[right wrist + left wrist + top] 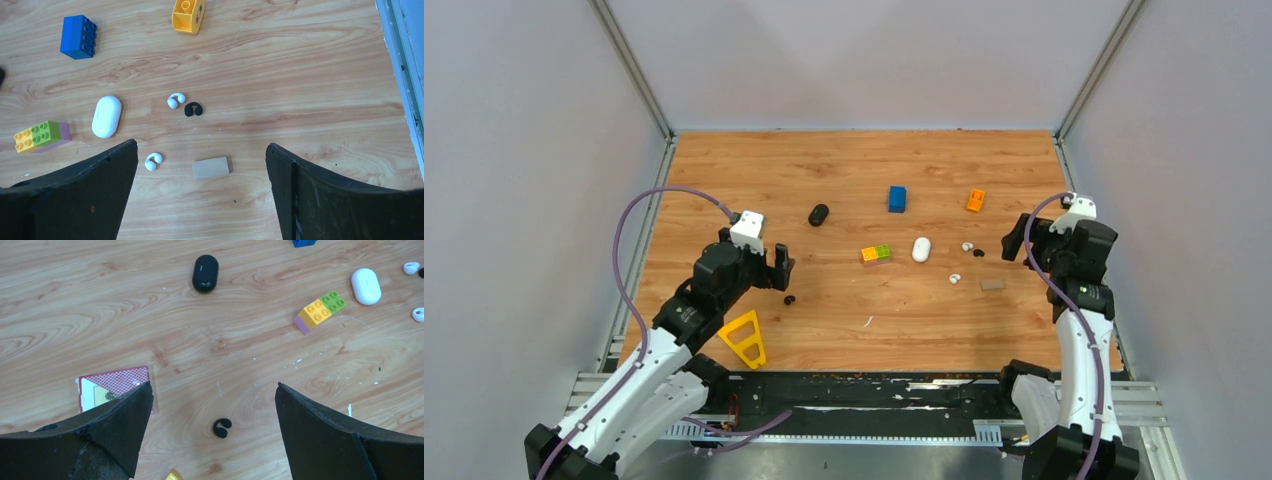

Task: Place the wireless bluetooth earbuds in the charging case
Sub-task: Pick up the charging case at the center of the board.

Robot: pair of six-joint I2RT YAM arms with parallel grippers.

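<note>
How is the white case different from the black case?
The white case is glossy white; the black case is black. The white case lies beside the yellow-green brick, with white buds close by; the black case lies alone, farther left and farther back. Both are rounded, pill-shaped and look shut.

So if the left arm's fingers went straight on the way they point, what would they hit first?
Most likely the bare wooden table much farther on, around or past the black case. Depth is unclear, so the exact spot is hard to tell.
</note>
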